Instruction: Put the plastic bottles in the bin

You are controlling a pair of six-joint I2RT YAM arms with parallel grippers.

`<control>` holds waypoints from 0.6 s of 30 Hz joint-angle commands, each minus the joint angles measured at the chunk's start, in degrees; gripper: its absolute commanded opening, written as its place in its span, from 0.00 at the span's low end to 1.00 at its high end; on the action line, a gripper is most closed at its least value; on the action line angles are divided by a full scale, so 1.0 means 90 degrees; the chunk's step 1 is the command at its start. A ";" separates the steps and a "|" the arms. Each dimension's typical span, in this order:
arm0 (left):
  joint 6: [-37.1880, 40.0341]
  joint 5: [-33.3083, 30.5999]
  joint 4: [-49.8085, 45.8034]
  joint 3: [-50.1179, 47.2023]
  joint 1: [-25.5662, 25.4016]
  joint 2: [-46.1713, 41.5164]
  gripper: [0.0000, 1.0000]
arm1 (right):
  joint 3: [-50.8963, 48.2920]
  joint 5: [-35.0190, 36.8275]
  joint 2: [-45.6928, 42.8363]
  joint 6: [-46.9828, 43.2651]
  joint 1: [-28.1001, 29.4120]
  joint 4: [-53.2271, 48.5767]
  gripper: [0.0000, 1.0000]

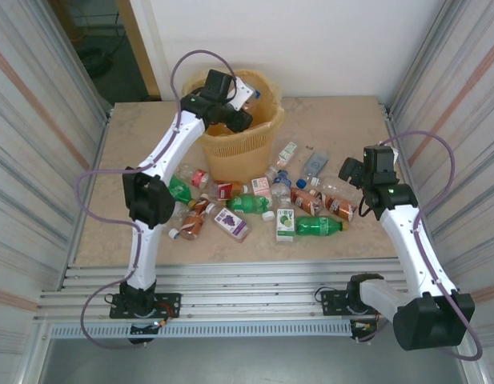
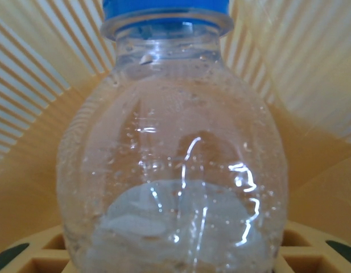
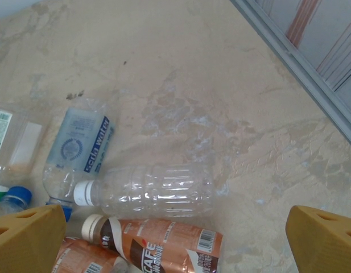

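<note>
The orange-yellow bin (image 1: 230, 156) stands at the back middle of the table. My left gripper (image 1: 240, 108) hangs over its mouth, shut on a clear bottle with a blue cap (image 2: 175, 142). Behind that bottle is the bin's ribbed inner wall (image 2: 312, 68). Several plastic bottles lie in front of the bin, among them a green one (image 1: 319, 226) and a purple-labelled one (image 1: 230, 222). My right gripper (image 1: 351, 172) hovers open over the right end of the pile, its fingers (image 3: 27, 239) straddling a clear white-capped bottle (image 3: 147, 190) and a brown café bottle (image 3: 164, 244) without touching them.
A green carton (image 1: 285, 224) and a pink carton (image 1: 262, 187) lie among the bottles. A flattened soda-water bottle (image 3: 78, 145) is to the left of the clear one. Corrugated metal walls close in both sides. Bare tabletop (image 3: 232, 85) stretches beyond the right gripper.
</note>
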 commanded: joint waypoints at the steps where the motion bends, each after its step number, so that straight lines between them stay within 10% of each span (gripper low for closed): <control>1: 0.0342 -0.0393 -0.0240 0.0318 -0.0097 0.0235 0.50 | 0.0187 -0.0011 0.0076 0.0228 0.0031 -0.0106 0.98; 18: 0.0265 -0.0717 -0.0335 0.0729 -0.0107 0.0041 0.85 | 0.0129 -0.0228 0.0180 0.0195 0.0030 -0.0184 0.98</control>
